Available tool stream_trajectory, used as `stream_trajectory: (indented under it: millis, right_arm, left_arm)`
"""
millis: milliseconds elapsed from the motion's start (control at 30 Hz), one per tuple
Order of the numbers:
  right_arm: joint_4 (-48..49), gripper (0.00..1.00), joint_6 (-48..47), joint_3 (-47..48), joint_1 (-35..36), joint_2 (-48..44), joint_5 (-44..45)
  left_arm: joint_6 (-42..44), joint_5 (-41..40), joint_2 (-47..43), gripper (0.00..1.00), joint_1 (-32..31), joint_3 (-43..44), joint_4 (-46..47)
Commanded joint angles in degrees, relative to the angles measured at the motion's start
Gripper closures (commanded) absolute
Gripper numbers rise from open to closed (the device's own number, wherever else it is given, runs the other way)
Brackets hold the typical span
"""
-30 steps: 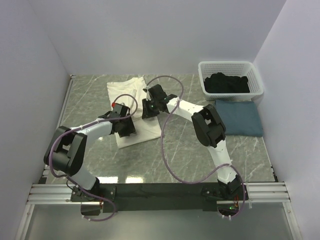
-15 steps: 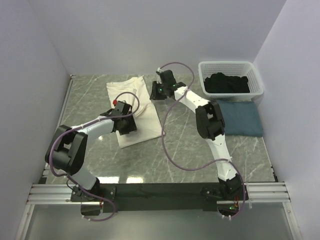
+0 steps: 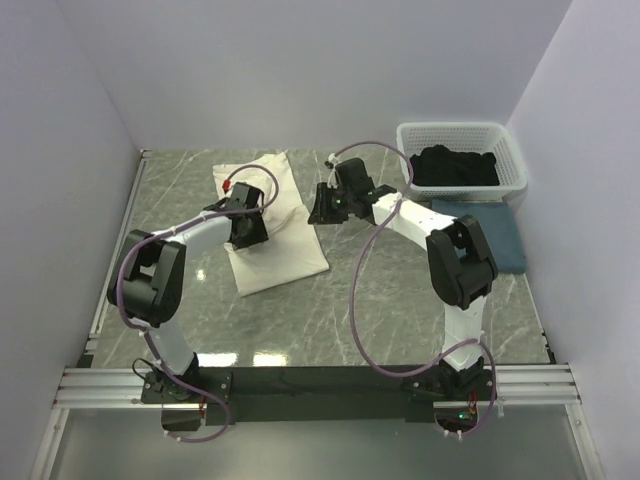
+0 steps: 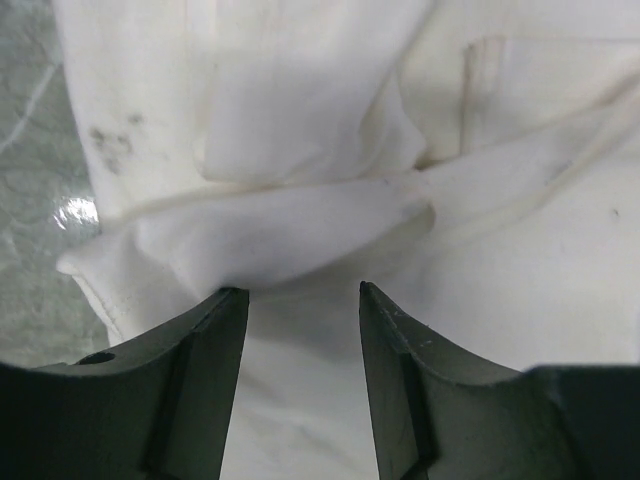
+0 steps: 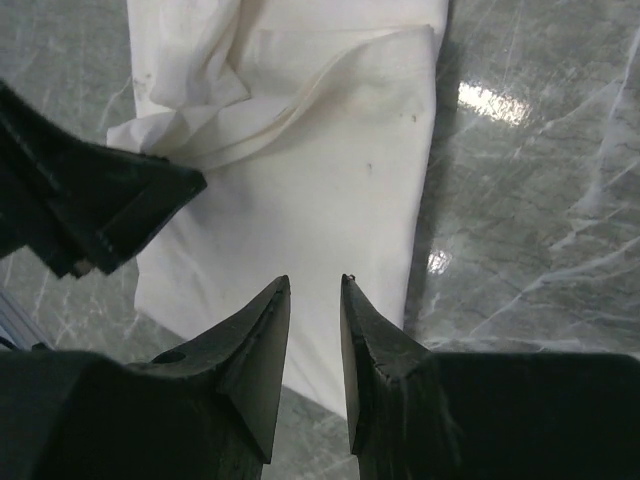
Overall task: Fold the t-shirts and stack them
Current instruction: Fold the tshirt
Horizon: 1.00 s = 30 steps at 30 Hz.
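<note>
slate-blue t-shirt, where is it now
Top view, right side: the slate-blue t-shirt lies folded just in front of the white basket, partly hidden by the right arm.

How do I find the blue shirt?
Look to the table's far right corner, where a white basket holds a black shirt. Just in front of the basket, flat on the table, lies the blue shirt. It is the only blue one; the cream shirt lies farther left.
</note>
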Motion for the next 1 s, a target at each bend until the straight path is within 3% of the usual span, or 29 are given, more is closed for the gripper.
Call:
stream_trajectory:
  millis: [0, 367, 467, 567, 733, 967]
  right_arm:
    - [3.10, 0.66, 0.52, -3.33, 0.02, -4.43, -1.37]
    - [4.33, 0.66, 0.51, -11.69, 1.34, -8.66, -2.77]
    - [5.56, 0.66, 1.74, -13.88, 1.25, -9.10, -4.09]
    - [6.44, 0.66, 2.54, -15.03, 1.33, -9.10, -6.46]
    - [8.02, 0.65, 2.63, -16.61, 1.34, -9.28, -9.45]
    - [8.11, 0.65, 2.27, -16.44, 1.42, -8.40, -10.16]
  left_arm:
    - [2.74, -3.86, 2.00, 0.46, 0.25, 4.51, -0.89]
    - [5.90, -13.01, 9.47, 0.46, 2.01, 16.27, 2.01]
    - [5.81, -12.13, 11.68, 0.43, 3.33, 21.02, 1.66]
    - [5.38, -10.55, 11.34, 0.33, 3.95, 22.62, -0.09]
    - [3.09, -8.35, 0.28, 0.23, 3.95, 14.82, -0.53]
    - [0.63, -0.09, -12.92, 0.35, 1.93, -0.39, -1.15]
